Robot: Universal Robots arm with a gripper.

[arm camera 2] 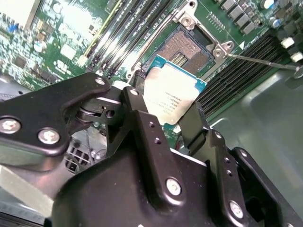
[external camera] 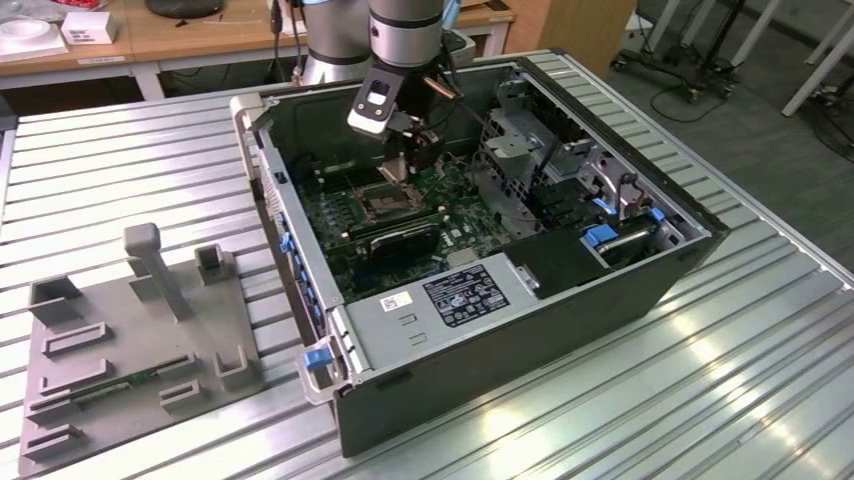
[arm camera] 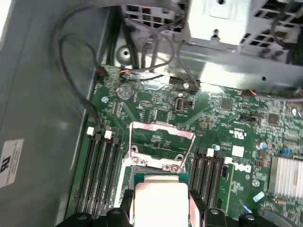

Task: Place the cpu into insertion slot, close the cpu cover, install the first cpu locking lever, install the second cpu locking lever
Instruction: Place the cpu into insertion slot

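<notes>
Grey fixture (external camera: pixel 134 330) on counter (external camera: pixel 667 400) at exterior view's left, open pc case (external camera: pixel 561 350) right of it; inside, fingers (arm camera 2: pixel 142 127) clamped on cpu (arm camera 2: pixel 171 94), held over insertion slot (arm camera 2: pixel 187 49), not seated; cpu cover (arm camera: pixel 161 128) raised, locking lever (arm camera 2: pixel 258 61) free, so no step done yet

computer case (external camera: pixel 534 330) lies open on the counter (external camera: pixel 134 170); fixture plate (external camera: pixel 120 350) on the counter at the exterior view's left, apart from the case. arm (external camera: pixel 400 30) reaches down into the case. motherboard (external camera: pixel 400 215) on the case floor. cpu (arm camera 2: pixel 171 97) clamped between the pincer (arm camera: pixel 160 208) fingers, just above the insertion slot (arm camera 2: pixel 187 49), not in it. cpu cover (arm camera: pixel 161 128) stands raised at the slot's edge away from the pincer. memory slots (arm camera: pixel 102 170) flank the slot on both sides
</notes>
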